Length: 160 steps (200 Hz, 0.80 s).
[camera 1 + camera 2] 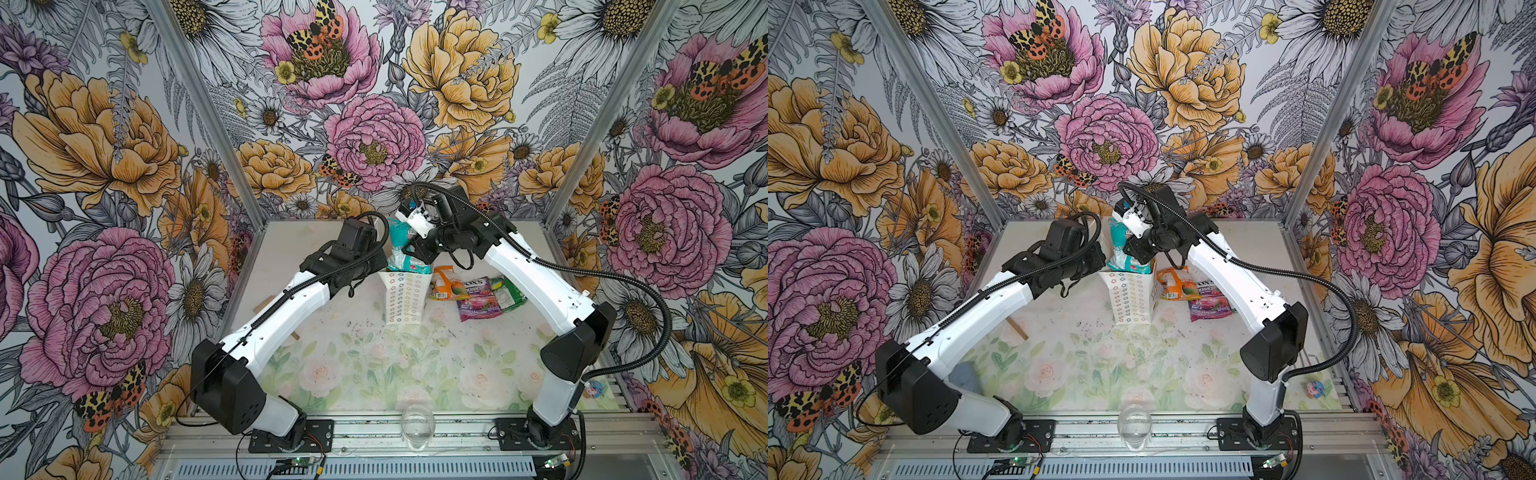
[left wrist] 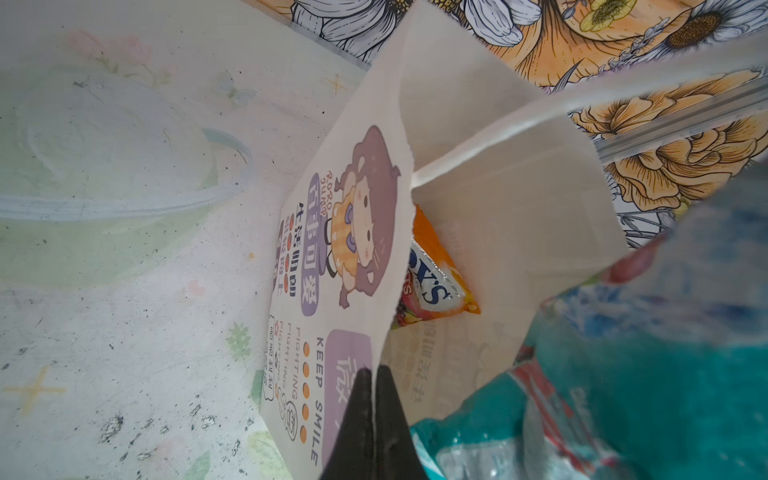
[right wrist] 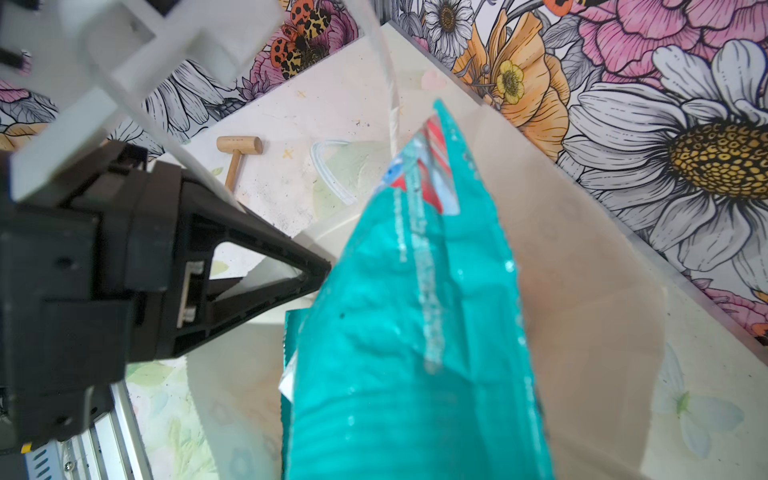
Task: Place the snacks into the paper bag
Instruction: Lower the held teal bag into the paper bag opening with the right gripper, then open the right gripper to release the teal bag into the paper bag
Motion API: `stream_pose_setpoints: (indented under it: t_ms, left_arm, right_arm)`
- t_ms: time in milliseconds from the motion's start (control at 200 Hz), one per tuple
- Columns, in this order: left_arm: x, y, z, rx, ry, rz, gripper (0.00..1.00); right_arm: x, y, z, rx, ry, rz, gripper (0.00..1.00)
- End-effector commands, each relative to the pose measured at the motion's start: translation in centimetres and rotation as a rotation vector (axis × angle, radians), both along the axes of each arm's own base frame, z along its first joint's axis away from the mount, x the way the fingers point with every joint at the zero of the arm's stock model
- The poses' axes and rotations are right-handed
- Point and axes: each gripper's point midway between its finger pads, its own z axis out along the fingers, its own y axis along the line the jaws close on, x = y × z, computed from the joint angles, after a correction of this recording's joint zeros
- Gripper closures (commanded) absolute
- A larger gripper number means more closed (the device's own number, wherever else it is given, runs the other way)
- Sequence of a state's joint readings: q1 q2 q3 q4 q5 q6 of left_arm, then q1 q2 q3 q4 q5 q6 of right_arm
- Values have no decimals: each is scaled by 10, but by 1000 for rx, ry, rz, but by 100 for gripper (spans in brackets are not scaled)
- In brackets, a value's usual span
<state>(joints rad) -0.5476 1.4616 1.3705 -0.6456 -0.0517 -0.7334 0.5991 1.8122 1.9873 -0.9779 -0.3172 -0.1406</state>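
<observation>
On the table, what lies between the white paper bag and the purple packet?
An orange packet lies there, close beside the paper bag, its other edge meeting the purple packet. Both top views show it.

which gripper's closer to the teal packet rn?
Right. The right gripper is shut on the teal packet at the paper bag mouth; the left gripper pinches the bag's rim beside it.
</observation>
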Motion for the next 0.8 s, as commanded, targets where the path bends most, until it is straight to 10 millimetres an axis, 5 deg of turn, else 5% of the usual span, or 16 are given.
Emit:
stream_pose_setpoints:
  t_ms: [0,315,796]
  left_arm:
    - [-3,-1,9,-2,-20,-14,100]
    - [-3,-1,9,0,-20,-14,100]
    - [-2,1,6,3,-14,-10,100]
  right_arm:
    - [-7,8,13,33,-5,43,100]
    - [-6,13,-5,12,45,49,100]
    - [0,10,-2,-6,17,24,68]
